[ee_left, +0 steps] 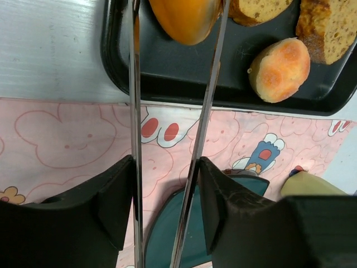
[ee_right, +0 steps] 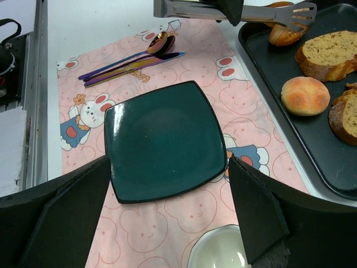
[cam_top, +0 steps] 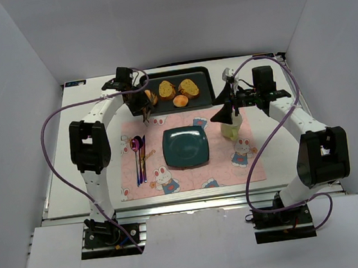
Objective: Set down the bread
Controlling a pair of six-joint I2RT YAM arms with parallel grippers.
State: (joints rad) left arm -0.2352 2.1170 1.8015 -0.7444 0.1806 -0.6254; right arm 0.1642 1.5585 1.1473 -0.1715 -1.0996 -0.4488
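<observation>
Bread (ee_left: 184,19) between open tongs (ee_left: 134,111) over tray (ee_left: 167,61), left gripper (ee_left: 167,184) clamped on tongs, right gripper (ee_right: 167,181) spread wide.

The bread (ee_left: 184,19) is golden-orange, the tongs (ee_left: 134,84) silver, the tray (ee_left: 167,72) black. The plate (ee_right: 162,139) is teal, the mat (ee_right: 167,218) pink with rabbits; the cutlery (ee_right: 125,62) seems iridescent purple.

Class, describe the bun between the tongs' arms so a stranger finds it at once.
Start at the black rectangular tray at the back, then go to its left end. There, long metal tongs stand open around a smooth, golden-orange oval bun. Unlike the paler round bun and toasted slices lying on the tray, it alone is between the tongs' arms.
</observation>
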